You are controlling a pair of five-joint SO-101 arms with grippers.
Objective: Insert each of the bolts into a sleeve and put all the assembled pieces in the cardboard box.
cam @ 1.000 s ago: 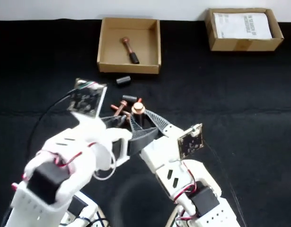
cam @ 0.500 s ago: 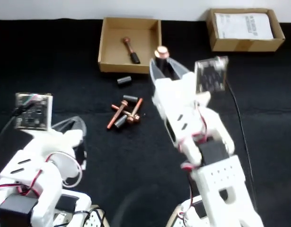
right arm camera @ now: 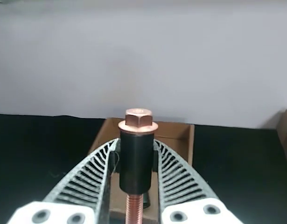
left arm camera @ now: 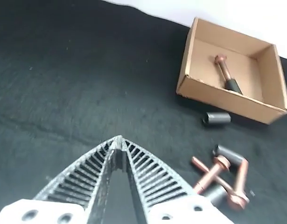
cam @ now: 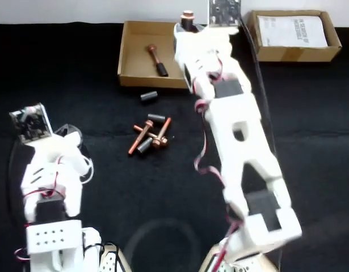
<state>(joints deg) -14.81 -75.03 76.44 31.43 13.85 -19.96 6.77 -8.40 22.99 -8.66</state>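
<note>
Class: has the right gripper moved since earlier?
Yes. Holding a sleeved bolt, the right gripper went from the loose bolts to the cardboard box's right edge.

A black table (cam: 322, 141) meets a white wall (right arm camera: 143, 56)

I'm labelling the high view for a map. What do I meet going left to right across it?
Left arm → pile of loose bolts and sleeves → right gripper holding a sleeved bolt → box with a printed sheet. The cardboard box overlaps the pile, so omitted.
</note>
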